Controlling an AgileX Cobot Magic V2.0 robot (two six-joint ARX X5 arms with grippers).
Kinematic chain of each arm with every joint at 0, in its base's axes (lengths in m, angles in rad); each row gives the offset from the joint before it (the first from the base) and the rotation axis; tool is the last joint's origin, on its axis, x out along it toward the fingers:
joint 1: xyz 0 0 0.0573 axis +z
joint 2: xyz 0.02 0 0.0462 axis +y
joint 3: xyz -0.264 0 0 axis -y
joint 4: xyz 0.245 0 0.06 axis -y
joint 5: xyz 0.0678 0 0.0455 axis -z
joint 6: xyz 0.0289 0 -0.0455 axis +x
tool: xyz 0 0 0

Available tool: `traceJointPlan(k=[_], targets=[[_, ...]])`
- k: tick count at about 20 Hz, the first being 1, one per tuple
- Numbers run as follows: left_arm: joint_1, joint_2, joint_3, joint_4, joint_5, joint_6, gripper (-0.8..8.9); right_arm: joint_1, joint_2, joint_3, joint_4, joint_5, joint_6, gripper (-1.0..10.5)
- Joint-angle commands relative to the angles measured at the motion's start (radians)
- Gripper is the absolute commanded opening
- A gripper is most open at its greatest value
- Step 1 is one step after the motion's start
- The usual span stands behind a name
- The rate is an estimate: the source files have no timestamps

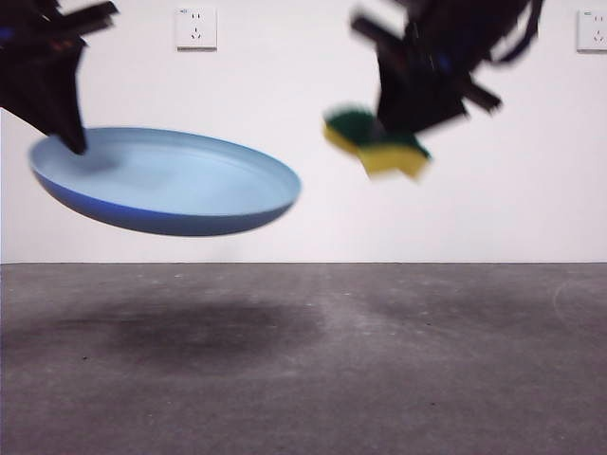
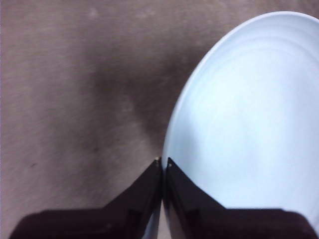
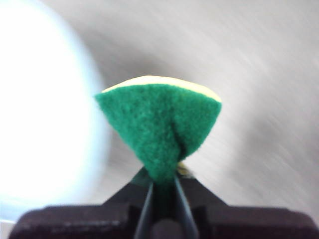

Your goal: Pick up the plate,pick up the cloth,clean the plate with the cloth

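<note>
The light blue plate (image 1: 166, 182) hangs tilted in the air at the left, well above the table. My left gripper (image 1: 66, 128) is shut on its left rim; in the left wrist view the jaws (image 2: 163, 162) pinch the plate's (image 2: 249, 114) edge. My right gripper (image 1: 403, 128) is at the upper right, shut on the cloth (image 1: 375, 142), a yellow sponge with a green scouring layer, held in the air to the right of the plate and apart from it. In the right wrist view the cloth (image 3: 159, 119) is squeezed between the jaws (image 3: 162, 181), and the plate (image 3: 45, 114) is a bright blur beside it.
The grey table (image 1: 303, 370) lies below, with the plate's shadow on it at the left. A white wall behind carries two sockets (image 1: 195, 27), (image 1: 592, 30).
</note>
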Motion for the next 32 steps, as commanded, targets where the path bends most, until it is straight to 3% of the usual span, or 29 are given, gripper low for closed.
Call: traceJointPlan(k=[1, 6, 9, 13, 15, 17, 19, 22, 23, 27, 32], targets=[[-0.054, 0.015, -0.004, 0.041, 0.01, -0.047, -0.09, 0.053, -0.011, 0.002, 0.037, 0.0, 0.043, -0.1], [-0.203, 0.011, -0.004, 0.092, 0.017, -0.082, -0.09, 0.135, 0.051, 0.002, 0.05, 0.014, 0.042, -0.1], [-0.266, 0.011, -0.004, 0.136, 0.084, -0.104, -0.09, 0.169, 0.106, 0.002, 0.062, 0.008, 0.043, -0.1], [-0.277, 0.011, -0.004, 0.221, 0.079, -0.122, -0.09, 0.234, 0.127, 0.002, 0.002, 0.005, 0.041, -0.1], [-0.26, 0.011, -0.004, 0.234, 0.077, -0.123, -0.09, 0.263, 0.127, 0.002, -0.093, 0.024, 0.005, -0.1], [-0.229, 0.011, -0.004, 0.213, 0.081, -0.123, -0.09, 0.266, 0.126, 0.002, -0.219, 0.153, -0.013, -0.1], [-0.212, 0.011, -0.004, 0.173, 0.086, -0.122, -0.09, 0.261, 0.124, 0.002, -0.299, 0.357, -0.019, -0.1], [-0.213, 0.011, -0.004, 0.111, 0.115, -0.118, -0.09, 0.226, 0.102, 0.002, -0.222, 0.596, -0.018, -0.1], [-0.216, 0.011, -0.004, 0.109, 0.14, -0.118, -0.09, 0.215, 0.095, 0.002, -0.159, 0.591, -0.018, -0.1], [-0.238, 0.011, -0.004, 0.133, 0.206, -0.119, -0.09, 0.202, 0.092, 0.002, 0.013, 0.431, 0.006, -0.1], [-0.249, 0.011, -0.004, 0.186, 0.211, -0.135, -0.09, 0.212, 0.095, 0.002, 0.094, 0.038, 0.065, -0.1]])
